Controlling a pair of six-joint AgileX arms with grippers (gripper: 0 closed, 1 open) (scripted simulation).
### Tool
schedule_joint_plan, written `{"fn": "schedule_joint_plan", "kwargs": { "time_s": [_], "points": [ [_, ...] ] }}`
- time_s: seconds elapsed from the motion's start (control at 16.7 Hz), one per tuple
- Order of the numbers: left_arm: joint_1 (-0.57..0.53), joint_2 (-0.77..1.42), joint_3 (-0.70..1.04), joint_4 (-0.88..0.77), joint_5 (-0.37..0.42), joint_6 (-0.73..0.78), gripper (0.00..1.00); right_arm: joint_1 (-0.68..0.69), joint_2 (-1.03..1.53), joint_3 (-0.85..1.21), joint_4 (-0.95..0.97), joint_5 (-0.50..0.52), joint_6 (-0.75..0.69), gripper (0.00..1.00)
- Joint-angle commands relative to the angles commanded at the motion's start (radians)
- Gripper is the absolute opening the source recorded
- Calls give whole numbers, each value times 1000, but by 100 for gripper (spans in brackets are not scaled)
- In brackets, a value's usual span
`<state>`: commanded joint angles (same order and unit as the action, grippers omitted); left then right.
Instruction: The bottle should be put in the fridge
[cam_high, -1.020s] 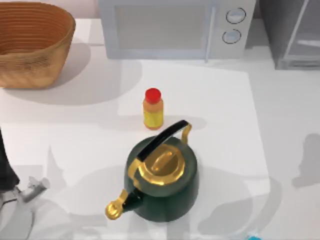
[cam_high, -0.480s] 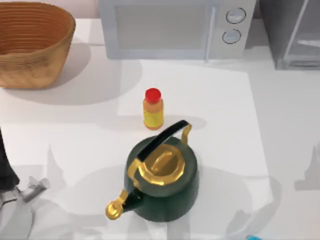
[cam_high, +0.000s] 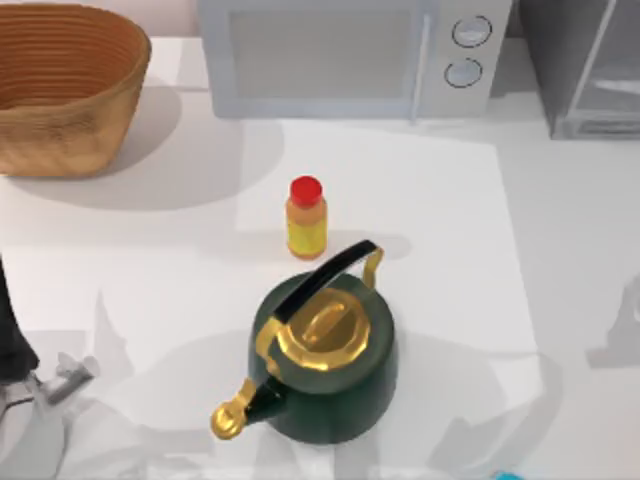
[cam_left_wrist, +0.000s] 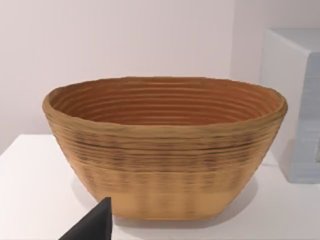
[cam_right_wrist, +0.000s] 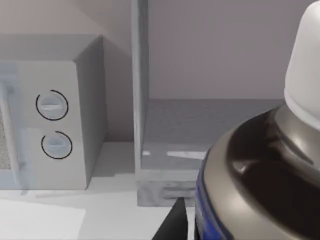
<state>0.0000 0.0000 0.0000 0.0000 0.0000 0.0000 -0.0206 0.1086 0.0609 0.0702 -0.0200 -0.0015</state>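
The bottle (cam_right_wrist: 260, 165) sits very close under the right wrist camera, white cap up, so I judge the right tool (cam_right_wrist: 175, 222) is holding it, though its grip is hidden and I cannot tell. Ahead stands the fridge (cam_right_wrist: 210, 125), door open, beside the microwave (cam_right_wrist: 50, 120) with its 2 knobs (a clear path in). The left tool (cam_left_wrist: 92, 225) idles at the worktop's (cam_high: 450, 200) left, facing the wicker basket (cam_left_wrist: 165, 145); its width I cannot tell.
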Motion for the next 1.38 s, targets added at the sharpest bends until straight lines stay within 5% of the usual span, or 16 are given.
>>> {"fn": "schedule_joint_plan", "kwargs": {
  "time_s": [1.02,1.38],
  "points": [
    [0,0,0,0,0,0,100,-208,1639,736,847,-193,0,1],
    [0,0,0,0,0,0,100,-255,1974,907,1041,-232,14,1]
  ]
}}
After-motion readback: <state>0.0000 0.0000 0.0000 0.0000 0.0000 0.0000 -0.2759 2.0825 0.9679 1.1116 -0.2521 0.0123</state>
